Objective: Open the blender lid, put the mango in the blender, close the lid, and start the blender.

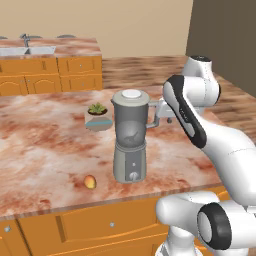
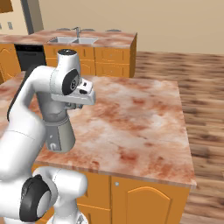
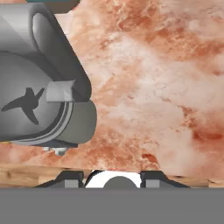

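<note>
The tall grey blender (image 1: 130, 142) stands near the front edge of the island counter, and its metallic base (image 2: 59, 140) peeks out behind my arm. The white blender lid (image 1: 131, 94) sits on the jar's rim. My gripper (image 3: 111, 180) is open and holds nothing. It hovers just right of the jar, beside its side handle (image 1: 154, 119). In the hand view the translucent jar (image 3: 39, 83) lies at the left, with its blades showing through. The small orange mango (image 1: 90, 182) lies on the counter to the blender's front left.
A small bowl with a green plant (image 1: 98, 117) stands behind and left of the blender. The marble island counter (image 2: 131, 118) stretches to the right. A back counter carries a sink (image 1: 27, 50). Wood floor lies beyond.
</note>
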